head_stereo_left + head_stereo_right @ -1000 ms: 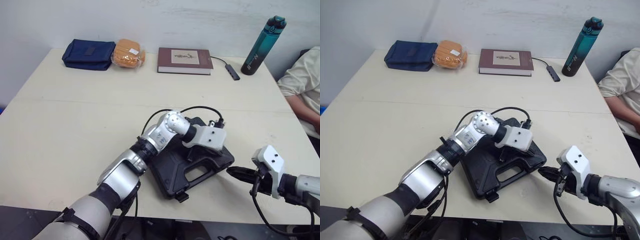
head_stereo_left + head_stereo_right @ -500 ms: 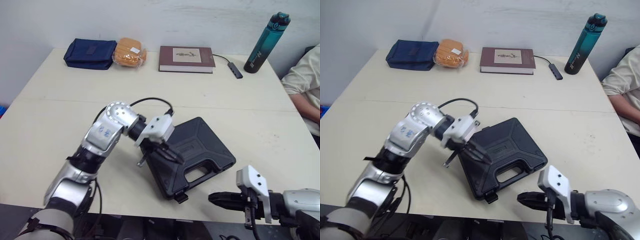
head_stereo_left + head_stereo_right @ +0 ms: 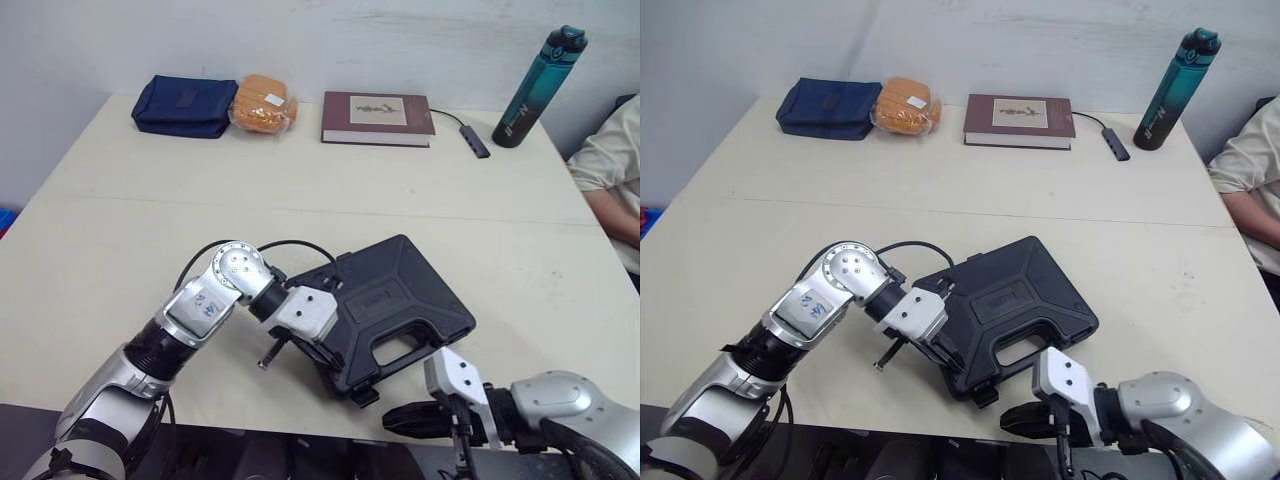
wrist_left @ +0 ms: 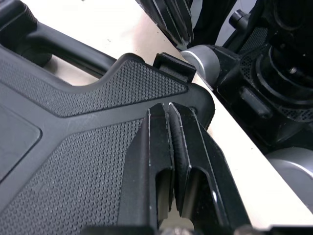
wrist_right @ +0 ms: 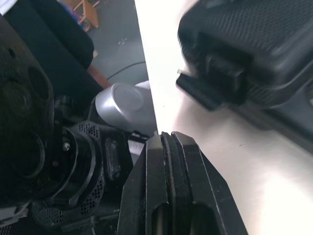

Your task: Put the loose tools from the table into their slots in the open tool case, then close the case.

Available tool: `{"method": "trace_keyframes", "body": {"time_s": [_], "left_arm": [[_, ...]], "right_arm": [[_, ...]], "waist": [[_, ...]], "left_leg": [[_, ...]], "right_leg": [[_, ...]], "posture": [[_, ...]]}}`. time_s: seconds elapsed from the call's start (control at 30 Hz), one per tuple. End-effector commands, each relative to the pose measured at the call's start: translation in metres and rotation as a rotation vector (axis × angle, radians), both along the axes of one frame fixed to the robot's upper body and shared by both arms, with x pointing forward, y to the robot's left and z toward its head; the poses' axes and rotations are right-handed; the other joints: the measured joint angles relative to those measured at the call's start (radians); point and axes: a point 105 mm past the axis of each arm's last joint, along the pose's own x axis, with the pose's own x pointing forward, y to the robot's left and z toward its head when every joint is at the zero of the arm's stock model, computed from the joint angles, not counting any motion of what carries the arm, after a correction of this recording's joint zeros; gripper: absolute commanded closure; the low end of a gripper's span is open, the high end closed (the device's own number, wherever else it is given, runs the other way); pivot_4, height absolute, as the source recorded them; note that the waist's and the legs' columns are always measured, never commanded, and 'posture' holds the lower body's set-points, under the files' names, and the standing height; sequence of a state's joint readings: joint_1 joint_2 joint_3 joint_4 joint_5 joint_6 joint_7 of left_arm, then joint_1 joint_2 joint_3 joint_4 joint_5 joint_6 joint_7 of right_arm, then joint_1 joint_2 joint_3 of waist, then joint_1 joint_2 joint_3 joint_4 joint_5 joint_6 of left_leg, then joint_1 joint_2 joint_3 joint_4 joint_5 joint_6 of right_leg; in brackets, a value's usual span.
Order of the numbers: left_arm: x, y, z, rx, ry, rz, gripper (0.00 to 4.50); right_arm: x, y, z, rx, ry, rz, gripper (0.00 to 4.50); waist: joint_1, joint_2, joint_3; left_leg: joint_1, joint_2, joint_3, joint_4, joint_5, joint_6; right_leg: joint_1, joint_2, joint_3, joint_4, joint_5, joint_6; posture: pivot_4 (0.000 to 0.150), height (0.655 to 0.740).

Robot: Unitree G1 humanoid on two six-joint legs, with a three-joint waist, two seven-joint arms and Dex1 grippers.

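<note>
You're on the closing step. Your left gripper (image 3: 332, 348), jaws pinched together and empty, sits at the 7 o'clock corner of the shut tool case (image 3: 392, 290). Your right gripper (image 3: 396, 422), likewise pinched, waits by the latch (image 3: 365, 395), which likely needs snapping next.

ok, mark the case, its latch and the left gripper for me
case (image 3: 405, 285), left eye view, middle of the lid.
latch (image 3: 365, 397), left eye view, tab sticking out of the case's near edge.
left gripper (image 4: 167, 108), left wrist view, between its shut fingertips.

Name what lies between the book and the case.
Nothing: bare table separates the book from the case, as the left eye view shows.
</note>
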State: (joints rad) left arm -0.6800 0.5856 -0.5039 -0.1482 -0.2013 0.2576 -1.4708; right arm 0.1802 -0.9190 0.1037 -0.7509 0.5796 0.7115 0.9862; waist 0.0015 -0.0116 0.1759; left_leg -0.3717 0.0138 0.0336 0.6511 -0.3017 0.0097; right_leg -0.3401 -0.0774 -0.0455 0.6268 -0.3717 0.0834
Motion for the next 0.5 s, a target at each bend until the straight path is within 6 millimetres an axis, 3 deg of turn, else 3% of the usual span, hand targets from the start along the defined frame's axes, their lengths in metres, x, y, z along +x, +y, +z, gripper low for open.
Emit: {"method": "trace_keyframes", "body": {"time_s": [0.03,0.23,0.5], "left_arm": [[0.000,0.000,-0.017,0.064,-0.049,0.007,4.45],[0.000,0.001,-0.027,0.100,-0.089,-0.004,4.45],[0.001,0.001,-0.035,0.120,-0.099,0.000,4.45]], "right_arm": [[0.003,0.005,-0.003,0.017,-0.032,0.010,4.50],[0.010,0.014,-0.003,0.061,-0.058,0.004,4.50],[0.022,0.024,0.013,0.134,-0.103,-0.039,4.50]], "waist": [[0.000,0.000,0.000],[0.000,0.000,0.000],[0.000,0.001,-0.002]], "left_leg": [[0.000,0.000,0.000,0.000,0.000,0.000],[0.001,0.000,0.000,0.000,0.000,0.000],[0.002,0.000,0.000,0.000,0.000,0.001]], "right_leg": [[0.000,0.000,0.000,0.000,0.000,0.000],[0.001,0.000,0.000,0.000,0.000,0.000],[0.002,-0.001,0.000,0.000,0.000,0.000]], "posture": [[0.150,0.7400],[0.150,0.7400],[0.150,0.7400]]}}
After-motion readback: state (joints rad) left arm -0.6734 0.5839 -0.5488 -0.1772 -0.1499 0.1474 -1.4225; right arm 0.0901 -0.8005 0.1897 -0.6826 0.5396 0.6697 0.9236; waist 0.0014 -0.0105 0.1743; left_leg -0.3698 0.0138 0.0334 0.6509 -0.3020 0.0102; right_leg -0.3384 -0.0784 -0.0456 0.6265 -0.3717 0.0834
